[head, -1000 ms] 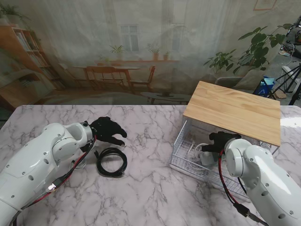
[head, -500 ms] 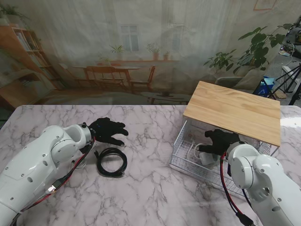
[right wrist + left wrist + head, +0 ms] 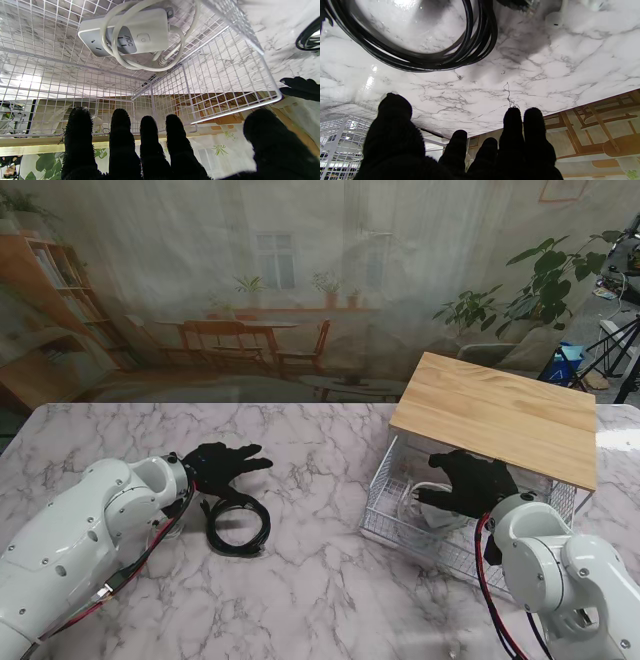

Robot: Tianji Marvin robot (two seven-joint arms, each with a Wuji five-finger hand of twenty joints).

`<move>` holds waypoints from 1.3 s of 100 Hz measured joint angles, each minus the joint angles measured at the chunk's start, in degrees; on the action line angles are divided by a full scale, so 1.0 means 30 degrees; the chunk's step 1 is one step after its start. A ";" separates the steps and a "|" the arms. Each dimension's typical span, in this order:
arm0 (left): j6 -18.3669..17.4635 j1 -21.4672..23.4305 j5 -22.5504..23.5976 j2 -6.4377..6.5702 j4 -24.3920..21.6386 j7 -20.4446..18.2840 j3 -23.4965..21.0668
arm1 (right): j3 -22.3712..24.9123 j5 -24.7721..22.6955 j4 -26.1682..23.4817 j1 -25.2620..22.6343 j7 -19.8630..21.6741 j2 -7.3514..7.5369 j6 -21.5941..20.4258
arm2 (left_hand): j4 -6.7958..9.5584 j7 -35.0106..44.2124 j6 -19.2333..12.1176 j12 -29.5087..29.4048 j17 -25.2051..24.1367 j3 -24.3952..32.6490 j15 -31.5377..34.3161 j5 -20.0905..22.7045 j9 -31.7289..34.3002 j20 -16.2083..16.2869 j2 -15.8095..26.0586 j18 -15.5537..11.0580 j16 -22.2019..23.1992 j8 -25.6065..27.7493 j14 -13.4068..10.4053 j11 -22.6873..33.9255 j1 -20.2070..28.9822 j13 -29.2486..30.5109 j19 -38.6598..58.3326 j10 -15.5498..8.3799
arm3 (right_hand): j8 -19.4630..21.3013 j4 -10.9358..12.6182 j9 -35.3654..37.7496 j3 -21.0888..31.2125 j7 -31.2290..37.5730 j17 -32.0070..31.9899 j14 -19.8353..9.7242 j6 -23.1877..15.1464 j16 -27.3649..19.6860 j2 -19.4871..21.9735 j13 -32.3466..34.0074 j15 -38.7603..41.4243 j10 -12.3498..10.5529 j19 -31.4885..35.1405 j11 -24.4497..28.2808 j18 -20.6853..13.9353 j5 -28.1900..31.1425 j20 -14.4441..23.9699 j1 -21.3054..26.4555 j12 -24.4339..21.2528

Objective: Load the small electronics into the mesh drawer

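Note:
A coiled black cable (image 3: 238,525) lies on the marble table, and its loop (image 3: 420,57) shows at the top left of the left wrist view. My left hand (image 3: 225,465) hovers just beyond it with its gloved fingers (image 3: 515,140) spread, holding nothing. The white mesh drawer (image 3: 398,532) stands pulled out under a wooden top (image 3: 500,415). Inside lies a white power strip (image 3: 432,508) wrapped in its own cord (image 3: 130,35). My right hand (image 3: 468,480) is over the drawer, its fingers (image 3: 120,147) apart, clear of the strip.
A small white item with a cord (image 3: 555,18) lies by the black cable, mostly hidden under my left forearm in the stand view. The drawer's wire walls (image 3: 225,75) rise around my right hand. Bare marble (image 3: 320,580) lies between the cable and the drawer.
My right hand has risen off the white power strip, which stays in the drawer. My left hand has stretched its curled fingers flat and pulled back a little.

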 measured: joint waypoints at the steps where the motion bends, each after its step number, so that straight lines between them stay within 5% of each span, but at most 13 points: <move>1: 0.0009 -0.0008 -0.0001 0.0004 0.0024 0.0012 0.0032 | 0.0012 0.0007 -0.0022 -0.0027 -0.0026 -0.0002 -0.0016 | 0.0000 -0.0001 0.0001 0.0000 0.0000 -0.0006 0.0000 0.0000 0.0000 0.0000 -0.0083 -0.0012 0.0000 -0.0005 -0.0007 0.0005 0.0157 0.0000 0.0000 0.0000 | -0.0004 0.0000 0.0001 0.0000 0.0000 -0.0002 0.0000 0.0000 0.0000 0.0000 0.0000 0.0000 0.0000 0.0000 0.0000 0.0000 0.0000 0.0001 0.0000 0.0000; 16: 0.0035 -0.0316 -0.0028 0.0063 0.0455 0.0064 0.0743 | 0.0168 0.0100 -0.0275 -0.0385 -0.0406 -0.0042 -0.0229 | 0.0227 0.0046 0.0009 0.0024 0.0008 0.0405 0.0000 0.0000 0.0000 0.0000 -0.0470 -0.0359 0.0000 -0.0037 -0.0319 0.0671 0.1269 0.0000 0.0000 -0.0464 | -0.0188 0.0000 0.0027 0.0000 0.0009 -0.0038 0.0000 -0.0002 0.0000 0.0000 0.0002 0.0000 0.0000 -0.0016 0.0003 0.0000 0.0000 0.0005 0.0000 0.0000; 41: -0.0277 -0.0775 0.0801 0.0088 0.1485 0.1423 0.1709 | 0.0338 0.0220 -0.0435 -0.0876 -0.0774 -0.0090 -0.0388 | 0.2146 0.2174 -0.0014 0.0855 0.0489 0.3677 0.0000 0.0035 0.0011 0.0000 -0.1452 -0.1046 0.0000 0.1226 -0.0936 0.2041 0.2570 0.0030 0.0057 -0.1333 | -0.0201 0.0000 0.0228 0.0000 0.0055 -0.0089 -0.0009 -0.0200 0.0000 0.0000 0.0209 0.0079 0.0000 -0.0210 0.0005 -0.0016 0.0000 0.0007 0.0000 -0.0001; 58: -0.0288 -0.1055 0.1176 0.0223 0.2020 0.1632 0.2572 | 0.0499 0.0126 -0.0748 -0.1430 -0.1468 -0.0151 -0.0783 | 0.2165 0.2716 -0.0157 0.1089 0.0549 0.4558 0.0112 0.0039 0.0032 0.0000 -0.2011 -0.1214 0.0000 0.1672 -0.1193 0.2446 0.2529 0.0030 0.0269 -0.1777 | -0.0395 0.0000 0.0469 0.0000 0.0363 -0.0119 -0.0019 -0.0222 0.0000 0.0000 0.0229 0.0079 0.0000 -0.0216 0.0061 -0.0278 0.0229 0.0043 0.0000 -0.0004; 99: 0.0026 -0.1604 0.1354 0.0282 0.2832 0.2023 0.3751 | 0.0397 0.0131 -0.0979 -0.1571 -0.1342 -0.0170 -0.1053 | 0.2100 0.1264 -0.0548 0.1169 0.0688 0.4485 0.0392 -0.0914 0.0045 0.0000 -0.2101 -0.1230 0.0304 -0.0390 -0.1242 0.2615 0.2585 0.0206 0.0847 -0.1959 | -0.0443 0.0000 0.0469 -0.0277 0.0496 -0.0244 -0.0025 -0.0465 0.0000 0.0000 0.0230 0.0080 0.0000 -0.0241 0.0063 -0.0297 0.0229 0.0073 0.0000 -0.0025; 130: 0.0402 -0.2038 0.1559 0.0298 0.3348 0.3244 0.4796 | 0.0309 0.0158 -0.0945 -0.1556 -0.1354 -0.0167 -0.1029 | 0.1884 0.6339 -0.0496 0.4358 0.1252 0.4323 0.1122 -0.0910 0.1760 0.0026 -0.1587 -0.1470 0.1231 0.4252 -0.1417 0.5667 0.3549 0.1039 0.1934 -0.2537 | -0.0483 0.0000 0.0469 -0.0300 0.0767 -0.0279 -0.0034 -0.0956 0.0000 0.0020 0.0232 0.0081 0.0000 -0.0392 0.0063 -0.0313 0.0224 0.0082 0.0426 -0.0025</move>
